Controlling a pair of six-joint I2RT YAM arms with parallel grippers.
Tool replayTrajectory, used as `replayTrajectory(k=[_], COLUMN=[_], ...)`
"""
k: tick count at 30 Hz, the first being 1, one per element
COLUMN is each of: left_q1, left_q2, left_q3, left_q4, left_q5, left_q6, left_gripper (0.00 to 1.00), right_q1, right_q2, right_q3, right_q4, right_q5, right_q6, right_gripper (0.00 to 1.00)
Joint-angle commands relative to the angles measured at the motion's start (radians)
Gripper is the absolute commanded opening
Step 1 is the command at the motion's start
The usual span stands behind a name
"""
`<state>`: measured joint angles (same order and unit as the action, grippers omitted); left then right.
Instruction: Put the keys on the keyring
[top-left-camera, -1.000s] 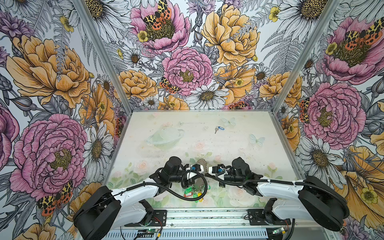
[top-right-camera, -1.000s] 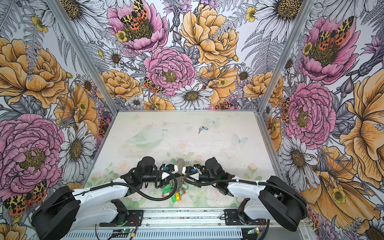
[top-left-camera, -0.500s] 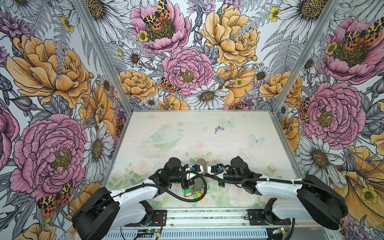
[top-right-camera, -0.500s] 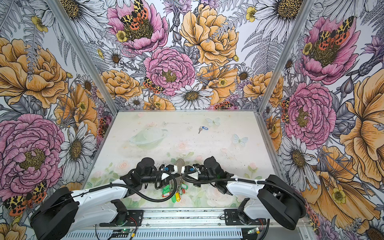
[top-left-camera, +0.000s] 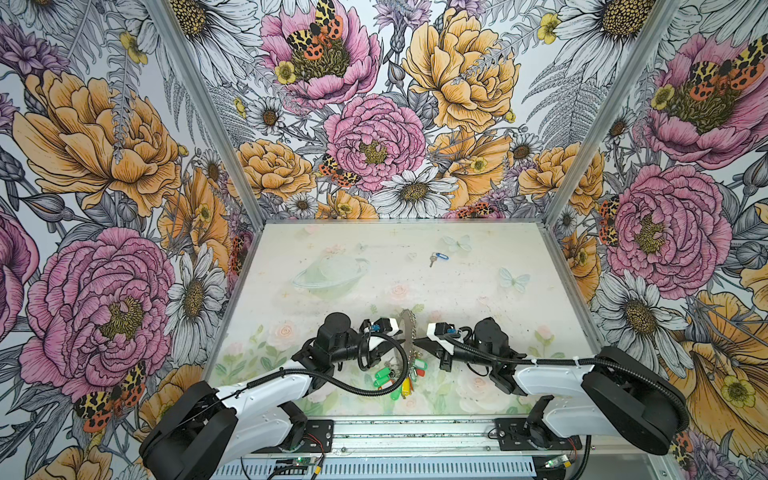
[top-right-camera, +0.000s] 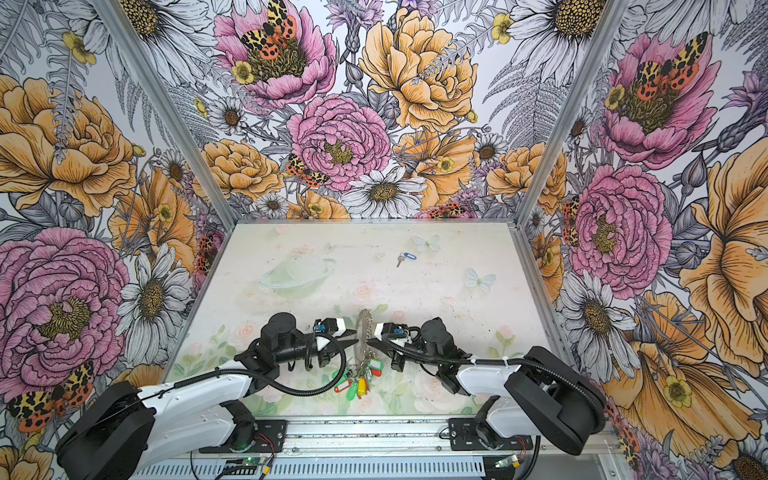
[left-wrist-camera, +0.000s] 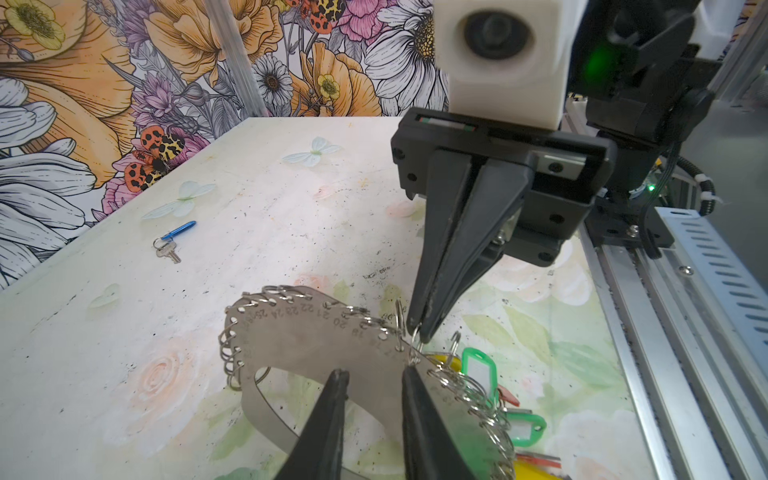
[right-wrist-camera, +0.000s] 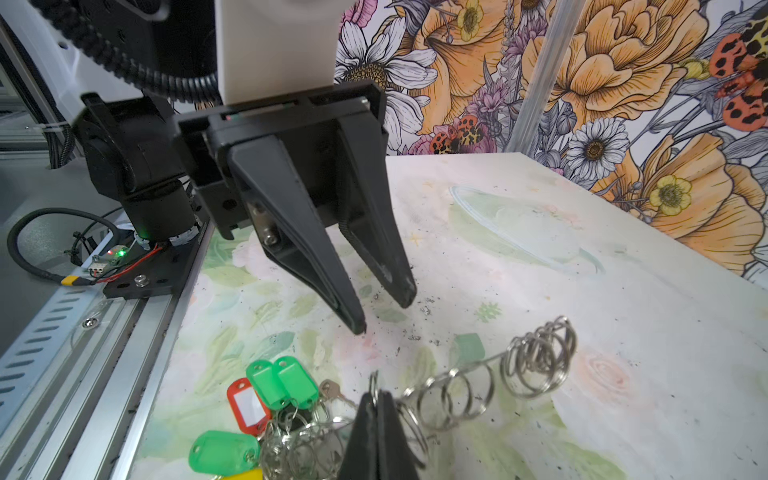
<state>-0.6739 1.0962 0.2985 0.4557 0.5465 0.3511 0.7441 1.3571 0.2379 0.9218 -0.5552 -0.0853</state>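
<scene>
The keyring (top-left-camera: 409, 332) (top-right-camera: 363, 328), a flat grey oval band edged with small wire rings, stands on edge near the front, between both grippers. My right gripper (right-wrist-camera: 376, 395) (left-wrist-camera: 417, 332) is shut on a wire ring at the rim of the keyring (left-wrist-camera: 307, 336). My left gripper (left-wrist-camera: 374, 372) (right-wrist-camera: 381, 313) is open, its tips just short of the band's face and holding nothing. The keys (top-left-camera: 438, 257) (top-right-camera: 405, 257) (left-wrist-camera: 172, 241), a silvery key on a blue tag, lie alone far back on the table.
A bunch of keys with green, red and yellow tags (top-left-camera: 399, 376) (top-right-camera: 359, 382) (right-wrist-camera: 266, 390) hangs from the band's near end and rests on the table. A metal rail (top-left-camera: 411, 432) runs along the front edge. Floral walls close in the sides and the back.
My left gripper's jaws have opened and let go of the keyring. My right gripper stays shut on it, and the band still stands on edge.
</scene>
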Motion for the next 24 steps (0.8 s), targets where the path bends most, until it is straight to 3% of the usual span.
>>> replayTrajectory(k=[1,14,24], left_q1=[0.011,0.013,0.013], left_q2=[0.016,0.058,0.045], left_q3=[-0.012,0.003,0.001], left_q4=[0.064,0.059,0.068], left_q5=[0.068,0.127,0.125], left_q6=[-0.043,-0.038,-0.054], left_gripper=[0.27,0.32,0.28], right_q1=[-0.009,-0.01,0.004], right_q2=[0.056,0.081,0.118], right_q3=[-0.012,-0.024,-0.012], right_q4=[0.308,0.375,0.404], right_q5=[-0.035,-0.042,-0.099], right_q6=[0.093,0.094,0.092], right_gripper=[0.0,0.0,0.0])
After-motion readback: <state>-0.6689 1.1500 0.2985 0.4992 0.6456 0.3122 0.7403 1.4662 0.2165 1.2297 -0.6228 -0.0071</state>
